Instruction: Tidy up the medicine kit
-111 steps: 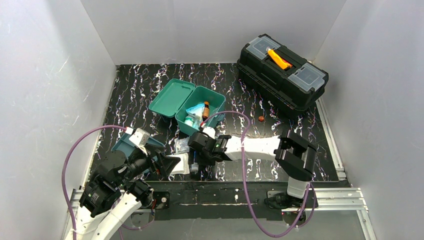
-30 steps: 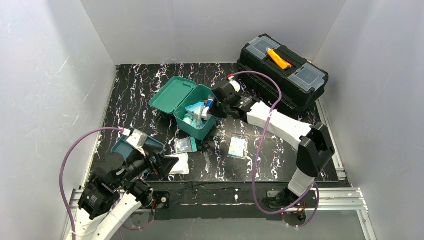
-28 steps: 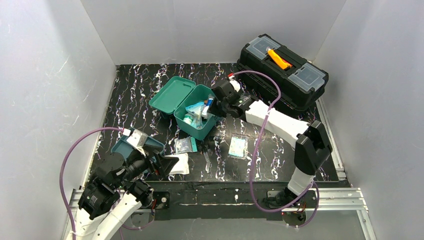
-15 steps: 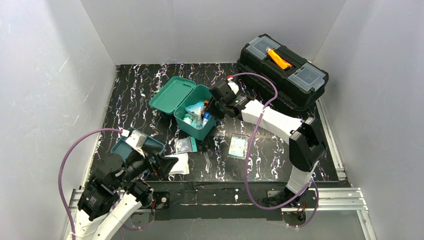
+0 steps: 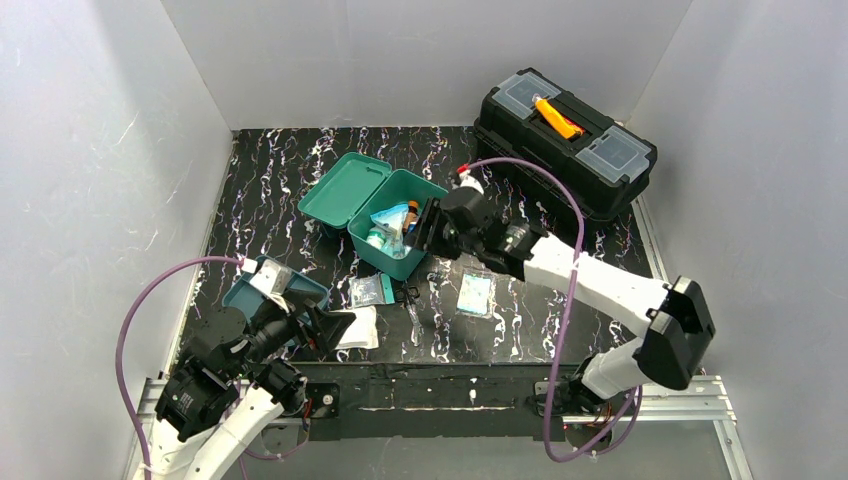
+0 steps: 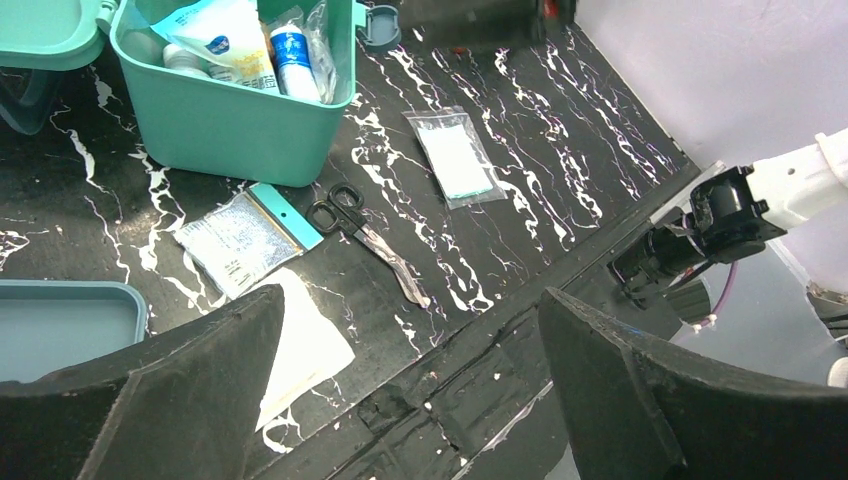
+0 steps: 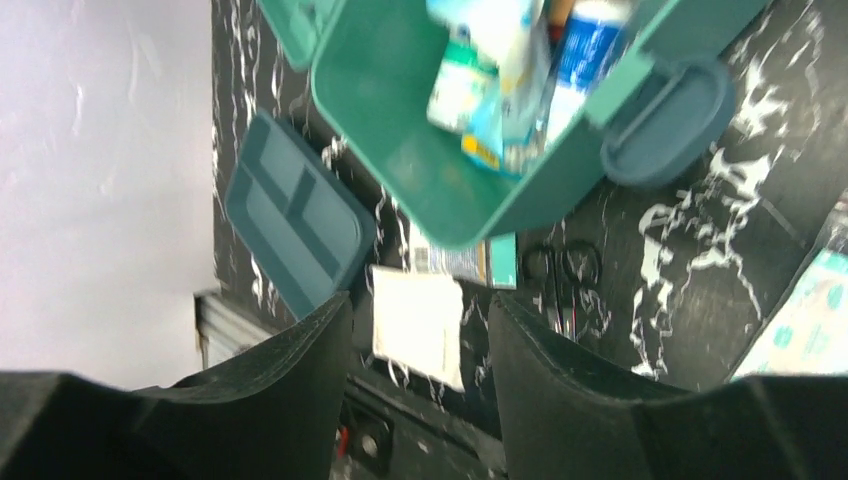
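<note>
— Where's the kit (image 5: 380, 258)?
— Mid-surface (image 5: 270, 180), a little toward the far edge, with its lid (image 5: 345, 192) thrown open to the left. Inside stand bottles (image 6: 293, 50) and a white pack (image 6: 215, 22), crowded together, the labels too small to read
— Room around it?
— Bare marble runs along the left edge and into the far left corner. The toolbox (image 5: 565, 140) fills the far right corner, apart from the kit. Toward the near edge lie a foil packet (image 6: 245, 240), scissors (image 6: 365, 235), a white pad (image 6: 300, 345) and, further right, a clear pouch (image 6: 455, 158)
— The hands?
— The right hand (image 5: 427, 226) hangs at the kit's right side, fingers apart, holding nothing. The left hand (image 6: 410, 310) hovers by the near left corner, spread wide too, nothing in it
— Anything hidden?
— The tray (image 5: 262, 290) near the left edge lies half under the left arm (image 5: 230, 350) from above, and the left wrist view cuts it off. The right hand covers the kit's right wall from the top. The right wrist view is blurred; a dark teal tab (image 7: 655, 120) on the kit's rim may be a latch, I cannot tell
</note>
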Controlling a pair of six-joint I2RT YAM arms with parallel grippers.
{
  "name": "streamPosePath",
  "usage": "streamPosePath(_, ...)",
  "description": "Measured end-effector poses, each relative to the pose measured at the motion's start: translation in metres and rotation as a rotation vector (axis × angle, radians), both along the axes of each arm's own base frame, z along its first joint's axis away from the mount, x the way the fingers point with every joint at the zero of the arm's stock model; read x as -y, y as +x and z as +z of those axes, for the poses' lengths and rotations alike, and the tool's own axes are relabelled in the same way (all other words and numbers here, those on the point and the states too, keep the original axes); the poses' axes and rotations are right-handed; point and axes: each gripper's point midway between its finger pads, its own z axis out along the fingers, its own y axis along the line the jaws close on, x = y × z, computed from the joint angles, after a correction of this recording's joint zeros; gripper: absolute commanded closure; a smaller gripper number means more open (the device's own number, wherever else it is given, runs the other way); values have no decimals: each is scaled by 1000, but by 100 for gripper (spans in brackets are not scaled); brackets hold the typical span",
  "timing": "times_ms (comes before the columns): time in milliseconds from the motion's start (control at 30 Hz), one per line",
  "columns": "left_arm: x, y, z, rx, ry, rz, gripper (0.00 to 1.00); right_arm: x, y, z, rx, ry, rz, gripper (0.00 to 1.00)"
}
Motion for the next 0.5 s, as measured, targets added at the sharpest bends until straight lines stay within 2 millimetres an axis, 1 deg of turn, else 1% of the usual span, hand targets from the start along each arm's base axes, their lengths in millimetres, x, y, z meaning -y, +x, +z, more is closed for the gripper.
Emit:
streamPosePath(67,-1,1,-1,-2,1,11,2,-2,-19,-8,-3,-3,55,38)
streamPosePath(167,-4,3,-2,-8,4,33,2,-6,-49,-27,-21,-27,149,34)
streamPosePath(233,-6,5,-3,-10,6,48,2,-11,-68,-39,-30,-50,207,30)
streamPosePath(300,-7,6,-3,-13,7,61,2,-18,-85,-48,-39,-70,261,28)
streamPosePath(333,-9,7,-4,-14,9,69,2,-24,-95,-52,-42,-76,297,27)
streamPosePath(400,-11,8,-5,-20,13,83,2,-35,-109,-59,-47,-83,347,26)
streamPosePath(467,-12,9,-7,-25,15,94,2,-44,-120,-72,-64,-100,390,26)
streamPosePath(500,-14,9,-7,-28,17,106,2,-49,-126,-82,-80,-117,411,26)
